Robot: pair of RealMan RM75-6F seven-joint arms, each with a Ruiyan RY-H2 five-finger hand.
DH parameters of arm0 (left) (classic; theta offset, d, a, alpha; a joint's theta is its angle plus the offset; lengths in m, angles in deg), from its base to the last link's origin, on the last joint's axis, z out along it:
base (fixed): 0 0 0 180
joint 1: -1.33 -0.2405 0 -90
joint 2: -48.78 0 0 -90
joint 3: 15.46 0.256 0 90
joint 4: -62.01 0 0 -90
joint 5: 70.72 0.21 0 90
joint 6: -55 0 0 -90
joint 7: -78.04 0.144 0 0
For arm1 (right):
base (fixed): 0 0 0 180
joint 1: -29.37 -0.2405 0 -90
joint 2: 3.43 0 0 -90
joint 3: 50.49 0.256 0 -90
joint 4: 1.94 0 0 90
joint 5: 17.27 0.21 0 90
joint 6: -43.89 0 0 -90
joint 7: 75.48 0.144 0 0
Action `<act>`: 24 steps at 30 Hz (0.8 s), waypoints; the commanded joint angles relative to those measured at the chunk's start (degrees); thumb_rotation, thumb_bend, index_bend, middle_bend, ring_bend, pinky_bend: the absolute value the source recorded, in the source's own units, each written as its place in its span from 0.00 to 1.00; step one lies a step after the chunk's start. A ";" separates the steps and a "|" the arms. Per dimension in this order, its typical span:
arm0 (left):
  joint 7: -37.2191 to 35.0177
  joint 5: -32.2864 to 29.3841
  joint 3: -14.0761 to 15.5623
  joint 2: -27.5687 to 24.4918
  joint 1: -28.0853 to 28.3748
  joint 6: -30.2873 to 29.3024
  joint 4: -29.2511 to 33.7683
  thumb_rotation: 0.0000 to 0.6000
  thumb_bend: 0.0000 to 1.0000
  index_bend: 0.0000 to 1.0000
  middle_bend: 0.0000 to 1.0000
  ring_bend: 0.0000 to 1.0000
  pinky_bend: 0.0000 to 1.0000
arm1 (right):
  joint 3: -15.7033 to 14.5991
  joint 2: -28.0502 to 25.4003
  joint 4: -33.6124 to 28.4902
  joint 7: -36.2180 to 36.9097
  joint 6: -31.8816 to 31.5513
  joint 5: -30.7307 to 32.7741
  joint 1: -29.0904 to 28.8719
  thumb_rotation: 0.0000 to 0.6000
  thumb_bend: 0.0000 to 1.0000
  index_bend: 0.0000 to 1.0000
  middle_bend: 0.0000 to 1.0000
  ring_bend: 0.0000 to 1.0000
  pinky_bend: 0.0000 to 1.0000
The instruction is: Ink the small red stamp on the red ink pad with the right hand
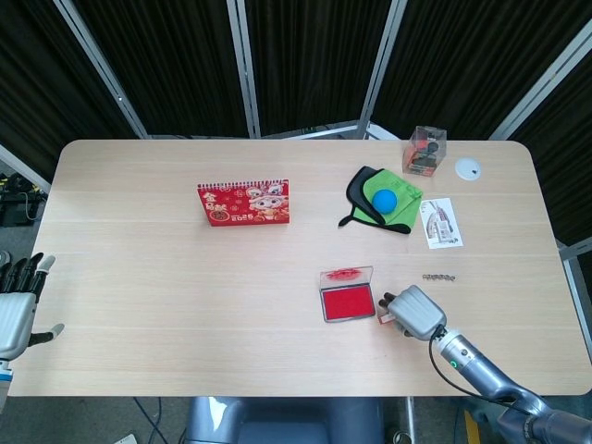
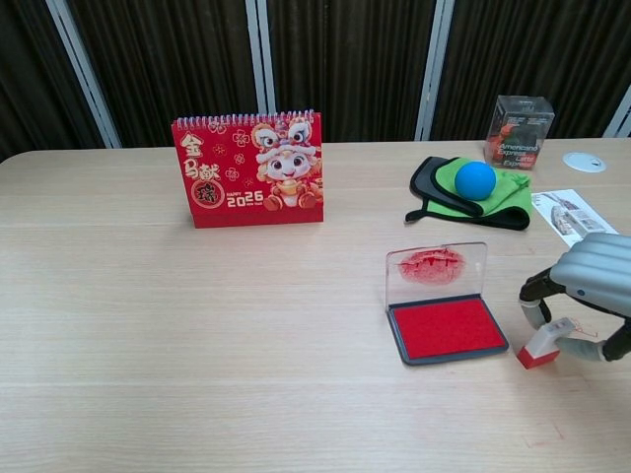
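Note:
The small red stamp (image 2: 540,352) lies tilted on the table just right of the red ink pad (image 2: 446,328), whose clear lid (image 2: 436,266) stands up behind it. My right hand (image 2: 595,279) hovers over the stamp, a finger curled down at its left and the thumb at its right. The stamp still rests on the wood. In the head view the right hand (image 1: 417,313) covers most of the stamp (image 1: 382,319) beside the ink pad (image 1: 347,302). My left hand (image 1: 15,307) hangs off the table's left edge, fingers spread, holding nothing.
A red desk calendar (image 2: 251,169) stands at mid-left. A blue ball (image 2: 475,179) sits on a green and black cloth (image 2: 503,197) at the back right, near a clear box (image 2: 519,120), a leaflet (image 2: 567,212) and a white disc (image 2: 584,161). A short chain (image 1: 439,276) lies beyond the hand.

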 commanded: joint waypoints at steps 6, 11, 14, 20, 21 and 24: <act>0.07 -0.17 0.01 0.00 0.09 0.03 0.01 1.00 0.00 0.00 0.00 0.00 0.00 | 0.20 -0.63 -0.54 0.38 -1.28 0.15 -0.30 1.00 0.37 0.51 0.50 0.79 1.00; 0.00 -0.32 0.01 -0.02 0.15 0.10 0.01 1.00 0.00 0.00 0.00 0.00 0.00 | 1.39 -3.02 -4.25 1.99 -3.33 0.22 -0.99 1.00 0.39 0.52 0.51 0.79 1.00; 0.20 -0.49 0.08 0.05 0.26 0.33 -0.04 1.00 0.00 0.00 0.00 0.00 0.00 | 2.94 -5.77 -9.12 3.59 -2.36 1.89 -2.21 1.00 0.41 0.52 0.51 0.79 1.00; 0.31 -0.89 0.01 0.13 0.45 0.60 -0.09 1.00 0.00 0.00 0.00 0.00 0.00 | 5.91 -8.50 -15.96 0.02 2.15 4.97 -5.37 1.00 0.43 0.52 0.51 0.79 1.00; 0.29 -0.95 -0.01 0.12 0.47 0.64 -0.11 1.00 0.00 0.00 0.00 0.00 0.00 | 6.25 -8.59 -16.81 -0.60 2.98 5.58 -5.76 1.00 0.43 0.52 0.51 0.79 1.00; 0.19 -1.12 -0.01 0.08 0.56 0.83 -0.17 1.00 0.00 0.00 0.00 0.00 0.00 | 7.40 -8.24 -18.97 -3.45 5.64 7.47 -7.17 1.00 0.44 0.52 0.51 0.79 1.00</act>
